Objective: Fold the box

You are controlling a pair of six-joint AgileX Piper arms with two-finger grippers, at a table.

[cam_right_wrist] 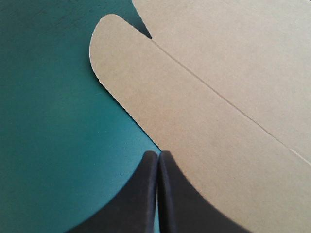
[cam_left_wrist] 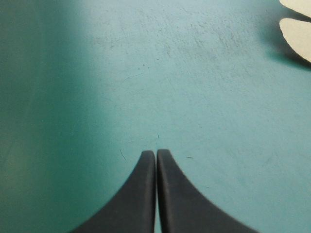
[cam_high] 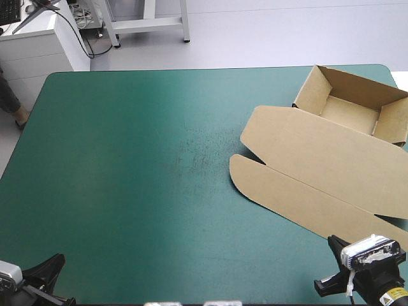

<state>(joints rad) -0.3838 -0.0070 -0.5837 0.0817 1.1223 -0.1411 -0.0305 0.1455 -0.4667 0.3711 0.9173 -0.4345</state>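
Note:
The brown box (cam_high: 331,146) lies at the table's right side as an open tray (cam_high: 352,105) near the far right corner, its lid spread flat toward the front edge. The lid's front flap (cam_right_wrist: 160,102) lies flat just ahead of my right gripper (cam_right_wrist: 158,154), whose black fingers are shut and empty at the flap's near edge. In the high view that gripper (cam_high: 333,241) sits at the front right corner. My left gripper (cam_left_wrist: 156,153) is shut over bare teal-green cover, far from the box; only two rounded flap tips (cam_left_wrist: 297,29) show ahead of it to the right.
The teal-green cover (cam_high: 140,166) spreads bare across the left and middle of the table. The tray's right wall reaches the table's right edge. White furniture stands beyond the far left corner.

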